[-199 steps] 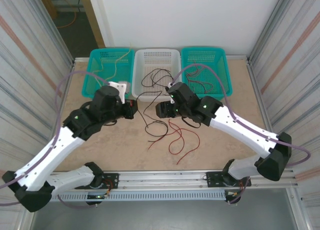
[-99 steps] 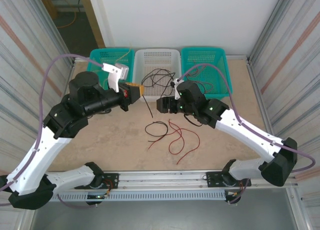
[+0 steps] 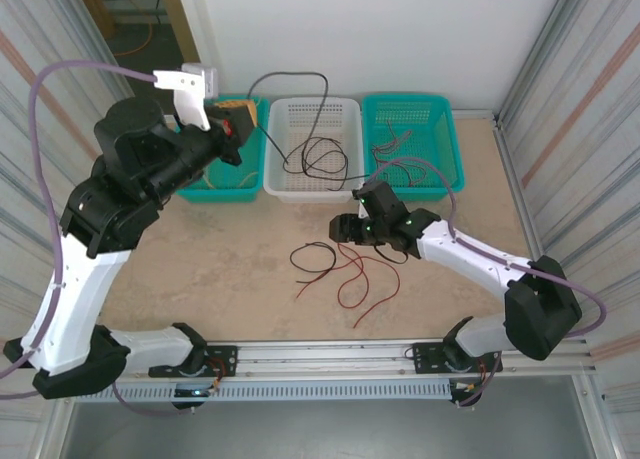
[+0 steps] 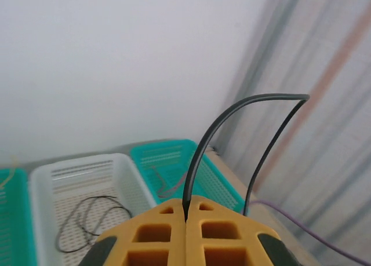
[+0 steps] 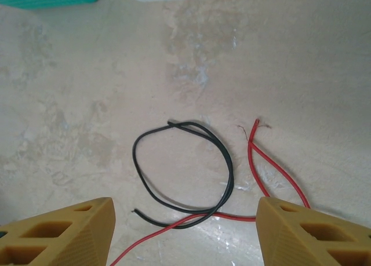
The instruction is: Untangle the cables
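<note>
**Top view:** the left gripper point(image 3: 238, 119) is seen raised high at the back left, above the left teal basket point(image 3: 205, 179). Its yellow fingers are pressed together on the held black cable point(image 3: 300, 75), which is arched up in front of the wall and dropped down into the white basket point(image 3: 312, 107), where another black cable is piled in loose coils. The right gripper point(image 3: 340, 229) is parked low over the table point(image 3: 200, 269), just beside the leftover wires: a black loop point(image 3: 315, 254) and the red cables point(image 3: 360, 279), crossed over each other near the middle of the table. A few more thin wires are spotted in the right teal basket point(image 3: 410, 144).

**Left wrist:** the fingers point(image 4: 220, 231) are shut tight, and the held black cable point(image 4: 200, 156) is pinched right in the seam between them. It is bent over in a hoop. The white basket point(image 4: 43, 185) is seen below.

**Right wrist:** the right gripper point(image 5: 184, 211) is spread wide with nothing held. The black loop point(image 5: 231, 176) is laid flat on the table point(image 5: 87, 104) between the fingers, and the red cables point(image 5: 272, 164) are crossed under its near end.
</note>
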You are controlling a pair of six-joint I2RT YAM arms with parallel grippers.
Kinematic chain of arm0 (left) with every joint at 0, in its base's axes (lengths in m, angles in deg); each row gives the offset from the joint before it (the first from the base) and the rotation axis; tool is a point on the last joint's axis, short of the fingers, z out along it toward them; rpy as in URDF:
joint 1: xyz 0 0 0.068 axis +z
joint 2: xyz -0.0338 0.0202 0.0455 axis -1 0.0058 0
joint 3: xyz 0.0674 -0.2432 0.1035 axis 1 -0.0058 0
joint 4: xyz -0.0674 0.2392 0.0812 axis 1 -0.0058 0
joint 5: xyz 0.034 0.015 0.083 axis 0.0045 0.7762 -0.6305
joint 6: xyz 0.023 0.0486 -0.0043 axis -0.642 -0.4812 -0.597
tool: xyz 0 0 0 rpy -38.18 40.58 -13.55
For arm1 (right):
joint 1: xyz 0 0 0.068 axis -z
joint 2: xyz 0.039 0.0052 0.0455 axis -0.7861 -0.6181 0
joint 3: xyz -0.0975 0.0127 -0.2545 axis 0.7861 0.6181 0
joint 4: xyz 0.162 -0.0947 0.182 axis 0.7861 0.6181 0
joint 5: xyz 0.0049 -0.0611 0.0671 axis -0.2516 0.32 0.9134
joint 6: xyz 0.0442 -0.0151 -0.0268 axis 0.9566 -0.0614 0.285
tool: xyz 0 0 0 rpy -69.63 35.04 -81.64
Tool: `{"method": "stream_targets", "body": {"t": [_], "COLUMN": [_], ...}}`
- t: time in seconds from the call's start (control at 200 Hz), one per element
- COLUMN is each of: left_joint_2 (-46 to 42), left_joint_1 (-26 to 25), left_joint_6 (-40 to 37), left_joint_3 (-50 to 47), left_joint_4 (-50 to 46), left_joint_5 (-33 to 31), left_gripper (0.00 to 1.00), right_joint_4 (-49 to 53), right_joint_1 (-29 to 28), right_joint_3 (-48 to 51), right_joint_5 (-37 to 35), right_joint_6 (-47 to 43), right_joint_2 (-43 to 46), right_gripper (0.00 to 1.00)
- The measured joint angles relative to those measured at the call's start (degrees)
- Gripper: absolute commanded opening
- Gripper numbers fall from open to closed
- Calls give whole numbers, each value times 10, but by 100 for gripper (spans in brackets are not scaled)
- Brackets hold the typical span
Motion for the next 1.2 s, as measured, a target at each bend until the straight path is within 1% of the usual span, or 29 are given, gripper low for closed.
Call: {"method": "stream_targets", "body": {"t": [0.13, 0.2, 0.421, 0.526, 0.606, 0.767, 0.922, 1.203], "left_joint_2": [17, 25, 51, 66, 81, 120, 146, 182], "left_joint_1": [52, 71, 103, 116, 136, 172, 192, 206], "left_joint_6": [15, 22, 38, 42, 47, 53, 57, 67], "left_joint_3": [5, 5, 6, 13, 21, 36, 33, -22], "left_joint_4": [-10, -9, 19, 37, 49, 64, 75, 135], "left_joint_5": [-7, -4, 31, 46, 58, 63, 73, 101], "left_gripper": [0, 0, 0, 0, 0, 0, 0, 0], "right_joint_4": [-5, 1, 19, 31, 43, 58, 75, 103], "right_joint_1": [2, 6, 10, 11, 11, 21, 33, 33], "right_joint_3": [24, 30, 32, 32, 32, 31, 25, 23], "right_joint_5": [-3, -5, -21, -35, -48, -60, -71, -94], "right_joint_6": [7, 12, 17, 17, 17, 19, 21, 30], "right_joint_2": [0, 0, 10, 29, 47, 87, 113, 153], "right_gripper": [67, 67, 67, 68, 69, 70, 70, 70]}}
